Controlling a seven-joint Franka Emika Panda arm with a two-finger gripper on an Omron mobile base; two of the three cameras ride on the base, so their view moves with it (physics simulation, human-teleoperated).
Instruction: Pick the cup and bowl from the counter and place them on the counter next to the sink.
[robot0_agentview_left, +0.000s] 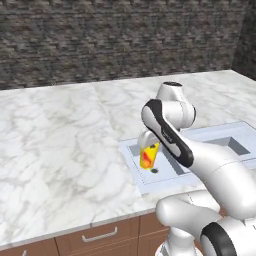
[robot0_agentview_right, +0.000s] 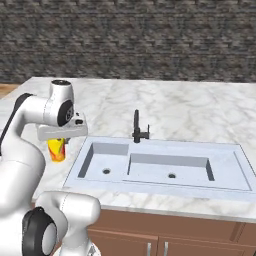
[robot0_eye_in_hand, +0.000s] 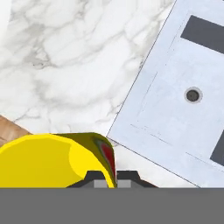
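The cup (robot0_eye_in_hand: 57, 159) hangs pinched by its rim in the gripper (robot0_eye_in_hand: 109, 178), jaws nearly shut on the yellow wall, the body leaning a little below the hand, clear of the marble. Straight beneath the pincer lies the counter (robot0_eye_in_hand: 65, 65). Off to its right, the sink (robot0_eye_in_hand: 175, 131) begins close by. So the drop spot looks to be directly under.
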